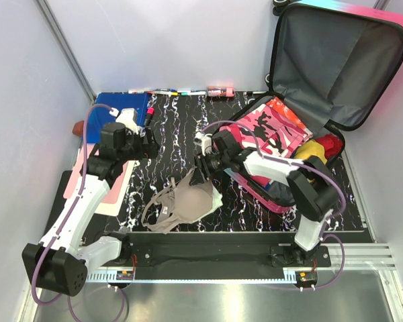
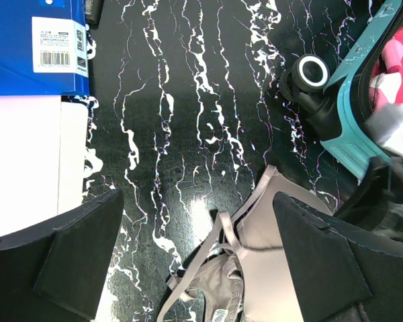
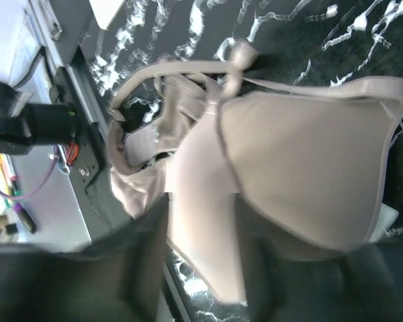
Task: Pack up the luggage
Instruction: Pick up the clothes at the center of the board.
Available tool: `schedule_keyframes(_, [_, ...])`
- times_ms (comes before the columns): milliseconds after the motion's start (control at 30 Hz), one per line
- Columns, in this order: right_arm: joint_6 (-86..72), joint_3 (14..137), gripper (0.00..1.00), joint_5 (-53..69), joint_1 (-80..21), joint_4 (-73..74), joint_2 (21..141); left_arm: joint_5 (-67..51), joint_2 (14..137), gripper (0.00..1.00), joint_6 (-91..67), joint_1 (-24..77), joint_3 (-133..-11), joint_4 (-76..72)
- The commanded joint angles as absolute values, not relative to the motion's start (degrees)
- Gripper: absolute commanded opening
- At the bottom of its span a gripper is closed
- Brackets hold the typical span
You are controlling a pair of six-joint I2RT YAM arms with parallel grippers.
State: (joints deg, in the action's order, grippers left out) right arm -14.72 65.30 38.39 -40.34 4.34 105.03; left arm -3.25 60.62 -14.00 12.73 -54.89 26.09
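Note:
The luggage [image 1: 336, 60] lies open at the right, its grey-lined lid standing up. Its base holds pink camouflage clothing [image 1: 275, 127], a yellow item [image 1: 312, 149] and a red item [image 1: 329, 142]. Its teal shell [image 2: 349, 94] and a black wheel [image 2: 311, 72] show in the left wrist view. A beige bra [image 1: 181, 201] lies on the black marbled table beside the luggage. My right gripper [image 1: 200, 173] is opening at the bra's top edge, with the fabric [image 3: 309, 161] between its fingers [image 3: 201, 215]. My left gripper [image 1: 150, 143] is open and empty above the table, left of the bra [image 2: 269, 228].
A flat blue folder [image 1: 124, 107] lies at the back left, with a pink and white sheet [image 1: 114, 181] in front of it. Markers [image 1: 168, 92] and a small pink item [image 1: 220, 91] line the back edge. White walls stand close on three sides.

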Motion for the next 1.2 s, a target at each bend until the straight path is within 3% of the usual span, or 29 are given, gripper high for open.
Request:
schedule_keyframes(0, [-17.22, 63.64, 0.75, 35.07, -40.08, 2.81, 94.41, -3.95, 60.38, 0.99, -13.89, 13.01, -55.37, 24.17])
schedule_keyframes(133, [-17.84, 59.08, 0.99, 32.35, -39.99, 2.81, 89.22, -3.87, 60.38, 0.99, -13.97, 12.92, -55.46, 24.26])
schedule_keyframes(600, [-22.85, 51.16, 1.0, 26.37, -40.08, 2.64, 90.17, -3.95, 61.26, 0.99, -14.06, 12.92, -55.37, 24.26])
schedule_keyframes(1167, [-24.08, 50.01, 1.0, 21.18, -40.34, 0.79, 95.8, -3.96, 61.44, 0.99, -13.89, 12.92, -55.28, 24.26])
